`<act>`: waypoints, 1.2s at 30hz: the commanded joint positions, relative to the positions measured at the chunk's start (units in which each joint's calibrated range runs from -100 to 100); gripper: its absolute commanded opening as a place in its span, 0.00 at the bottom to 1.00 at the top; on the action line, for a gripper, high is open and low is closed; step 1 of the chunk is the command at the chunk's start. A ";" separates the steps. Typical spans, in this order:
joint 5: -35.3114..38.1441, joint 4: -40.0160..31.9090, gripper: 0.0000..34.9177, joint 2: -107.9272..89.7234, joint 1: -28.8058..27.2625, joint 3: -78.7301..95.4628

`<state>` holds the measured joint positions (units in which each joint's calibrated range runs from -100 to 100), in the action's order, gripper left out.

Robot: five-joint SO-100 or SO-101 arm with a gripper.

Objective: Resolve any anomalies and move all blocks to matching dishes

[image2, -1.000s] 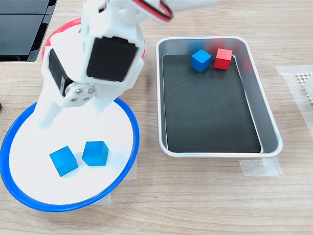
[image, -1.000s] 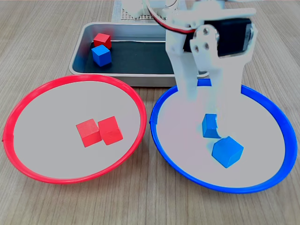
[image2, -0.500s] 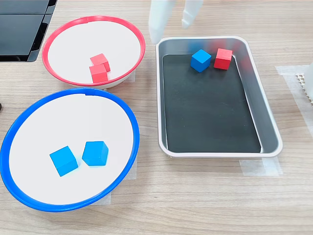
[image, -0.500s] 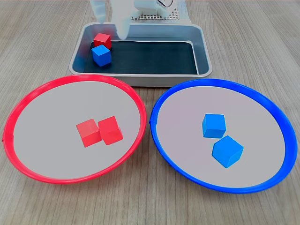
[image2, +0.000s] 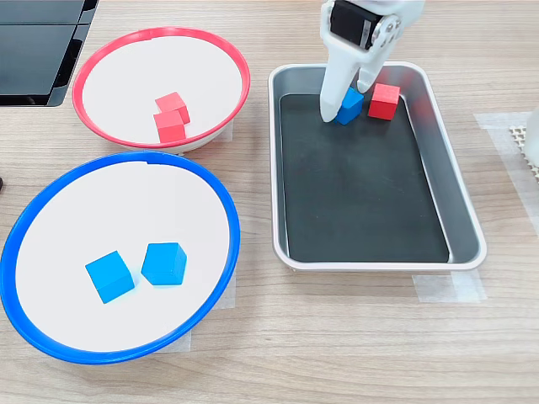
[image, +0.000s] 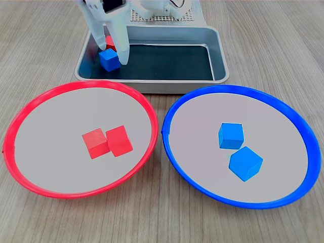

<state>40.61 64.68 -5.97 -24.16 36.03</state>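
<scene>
Wood-grain table [image: 283,45] carries a silver tray [image2: 459,194] and two dishes. White fingers [image2: 330,97] stand spread on either side of the blue block [image2: 349,106] at the tray's far end in the first exterior view, a red block [image2: 385,100] just beside it. Two red blocks [image: 107,141] lie in the red-rimmed dish [image: 30,109], two blue blocks [image: 238,150] in the blue-rimmed dish [image: 298,121].

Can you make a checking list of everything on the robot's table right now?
Surface: wooden table, taped patches near the tray in the second exterior view.
Job's things: two red blocks in red dish; two blue blocks in blue dish; blue block and red block in silver tray.
Clutter: nothing seen.
Grippers: claw open, straddling the tray's blue block.
Cables: nothing clearly seen.
Surroundings: dark panel, white mesh base.
</scene>
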 commanded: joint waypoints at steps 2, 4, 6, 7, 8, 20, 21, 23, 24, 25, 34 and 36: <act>0.59 -3.89 0.54 -0.30 -0.17 1.53; 0.78 -5.38 0.50 0.38 -0.17 1.98; 0.88 -7.19 0.36 0.98 0.02 2.80; 0.88 -7.93 0.28 1.15 0.11 3.07; 0.88 -8.59 0.13 1.23 0.49 3.44; -17.00 10.97 0.00 2.34 22.14 -25.06; -19.34 11.46 0.00 3.62 24.68 -30.15; -23.30 10.80 0.00 6.61 28.82 -38.89; -24.76 9.73 0.00 8.48 30.79 -42.90; -26.28 7.34 0.00 10.79 32.77 -46.27; -26.23 -16.27 0.00 24.26 34.65 -45.36; -25.40 -19.99 0.01 26.82 33.43 -44.08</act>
<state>14.48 48.12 20.46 10.09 -7.99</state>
